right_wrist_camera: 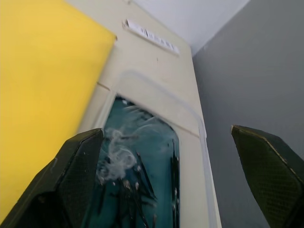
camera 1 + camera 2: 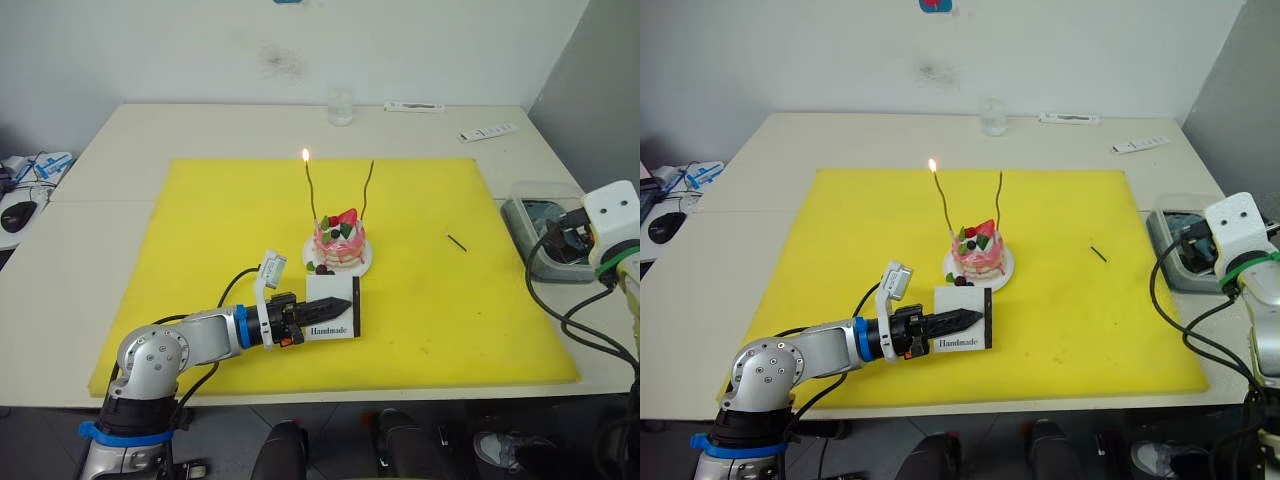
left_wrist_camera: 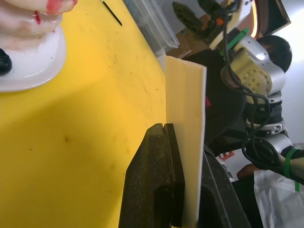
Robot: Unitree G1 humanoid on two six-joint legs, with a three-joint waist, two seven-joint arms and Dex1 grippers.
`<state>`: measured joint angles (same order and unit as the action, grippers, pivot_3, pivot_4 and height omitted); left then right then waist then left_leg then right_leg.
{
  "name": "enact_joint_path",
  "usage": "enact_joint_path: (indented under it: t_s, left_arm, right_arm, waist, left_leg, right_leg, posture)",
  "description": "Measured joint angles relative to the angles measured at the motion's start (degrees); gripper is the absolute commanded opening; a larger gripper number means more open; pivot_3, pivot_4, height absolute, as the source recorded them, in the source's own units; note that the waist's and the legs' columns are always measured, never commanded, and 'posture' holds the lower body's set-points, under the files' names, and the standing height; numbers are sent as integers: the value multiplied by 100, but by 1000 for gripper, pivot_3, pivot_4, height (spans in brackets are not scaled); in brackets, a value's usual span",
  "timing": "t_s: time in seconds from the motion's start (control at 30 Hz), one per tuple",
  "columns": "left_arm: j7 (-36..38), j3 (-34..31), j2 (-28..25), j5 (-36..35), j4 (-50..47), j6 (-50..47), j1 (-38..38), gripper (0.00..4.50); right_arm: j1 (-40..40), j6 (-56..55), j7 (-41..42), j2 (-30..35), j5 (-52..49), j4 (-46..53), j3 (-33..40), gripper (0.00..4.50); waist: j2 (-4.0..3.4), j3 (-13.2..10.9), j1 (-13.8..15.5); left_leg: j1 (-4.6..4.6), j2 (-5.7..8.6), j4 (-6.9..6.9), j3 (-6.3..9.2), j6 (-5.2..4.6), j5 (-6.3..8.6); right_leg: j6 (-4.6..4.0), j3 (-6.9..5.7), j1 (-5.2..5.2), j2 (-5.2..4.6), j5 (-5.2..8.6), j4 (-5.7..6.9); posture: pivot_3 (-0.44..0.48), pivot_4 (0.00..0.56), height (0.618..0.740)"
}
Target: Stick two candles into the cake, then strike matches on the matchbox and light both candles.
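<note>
Both candles stand in the cake (image 2: 340, 243) near the middle of the yellow mat (image 2: 180, 260), and the left candle (image 2: 311, 195) carries a small flame at its tip while the right candle (image 2: 368, 192) looks unlit. So by my read one light is done and one remains.

The left gripper (image 2: 340, 306) has its fingers pinching the matchbox (image 2: 333, 316), which stands just in front of the cake plate toward the mat's near edge; the left wrist view shows the pale card of the box clamped between the dark fingers (image 3: 156, 190).

Off the mat's right edge, the right gripper (image 1: 166, 175) hovers with its fingers spread wide and empty above a clear tray (image 2: 545, 225) of dark water, spent sticks lying in it and a wisp of smoke curling up.

One match (image 2: 457, 242) lies on the mat between cake and tray, and that looks like the next pickup. To do it well: pinch it by the end away from the head, keep the box steady with the striking strip exposed, and approach the unlit candle from the right so the arm avoids the burning flame.

At the table's far edge sit a glass (image 2: 340, 106), a white strip (image 2: 414, 106) and a remote-like bar (image 2: 489, 132), all well clear.
</note>
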<state>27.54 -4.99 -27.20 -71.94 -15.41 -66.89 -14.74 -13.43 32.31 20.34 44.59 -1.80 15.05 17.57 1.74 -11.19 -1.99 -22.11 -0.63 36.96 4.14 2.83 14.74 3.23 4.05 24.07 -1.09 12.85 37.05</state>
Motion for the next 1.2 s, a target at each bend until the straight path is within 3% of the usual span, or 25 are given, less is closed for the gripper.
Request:
enact_joint_path:
  t_s: [0.23, 0.4, 0.67, 0.93, 1.2]
  left_arm:
    - [-1, -92, -20, 0, -1, -1, 28, 0]
    - [6, -98, -55, 2, 2, -4, -25, 0]
    - [38, -112, -146, 5, 21, -17, -70, 0]
    - [42, -122, -166, 0, 20, -19, -78, 0]
    - [-23, -142, -166, -4, 1, -19, -50, 0]
  right_arm:
    - [407, 450, 760, -120, -1013, 1162, 374, 4479]
    - [438, 508, 1105, -529, -1489, 1183, -125, 4479]
    - [-330, 114, 933, -1054, -1091, -10, -1262, 4479]
    - [-1330, 184, 292, -1487, -600, -1530, -1457, 4479]
    - [-1515, 780, 186, -1590, -514, -1784, -1573, 4479]
  waist:
    - [0, 0, 2]
    - [0, 0, -5]
    - [0, 0, -4]
    - [0, 0, 4]
    - [0, 0, 1]
  left_leg:
    - [5, 0, 5, 0, 0, 0]
    - [10, -2, 5, 0, -1, -1]
    - [8, -2, 4, -1, -1, -1]
    - [4, -2, 0, 2, -1, -1]
    - [3, -2, 0, 2, -1, 0]
  right_leg:
    - [-19, 1, -5, 0, 11, 0]
    - [-22, 1, -6, 3, 12, 4]
    - [-21, 1, -4, 2, 11, 3]
    - [-10, -2, -2, 2, -3, 3]
    - [-17, -2, -1, 2, -9, 3]
  posture:
    - [0, 150, 740]
    - [0, 150, 740]
    - [0, 150, 740]
    - [0, 150, 740]
    - [0, 150, 740]
